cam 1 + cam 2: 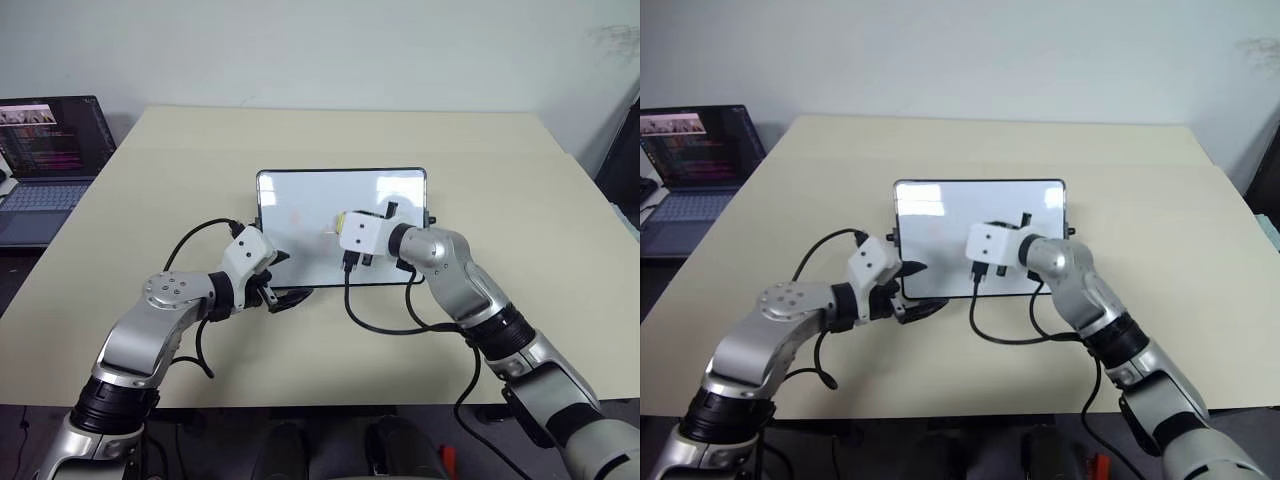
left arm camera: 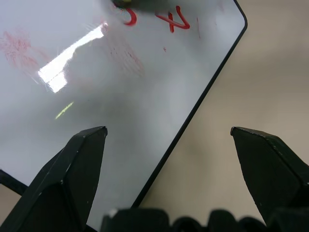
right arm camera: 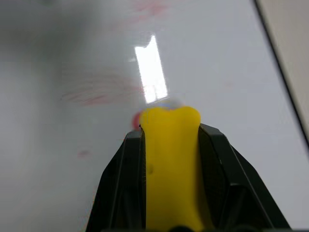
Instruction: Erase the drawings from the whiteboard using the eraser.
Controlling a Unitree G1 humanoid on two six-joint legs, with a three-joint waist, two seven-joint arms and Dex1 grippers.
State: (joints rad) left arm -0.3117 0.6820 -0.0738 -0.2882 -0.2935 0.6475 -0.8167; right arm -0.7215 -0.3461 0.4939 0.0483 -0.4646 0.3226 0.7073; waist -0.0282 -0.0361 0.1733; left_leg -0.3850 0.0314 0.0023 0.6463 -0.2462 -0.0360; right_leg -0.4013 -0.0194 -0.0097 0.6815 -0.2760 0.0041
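Whiteboard (image 1: 300, 200) stands propped up mid surface (image 1: 500, 160), long side facing robot. R end effector (image 3: 170, 140) clamped on yellow eraser (image 3: 170, 159), tip on the board face near its middle, w/ faint red smears around it. Red drawings (image 2: 166, 18) remain near one board corner in L wrist view: a curl + cross-like mark. L end effector (image 2: 169, 133) fingers wide apart, straddling the board's near left edge, holding nothing. Laptop (image 1: 45, 160) w/ lit screen at far left, well apart from board.
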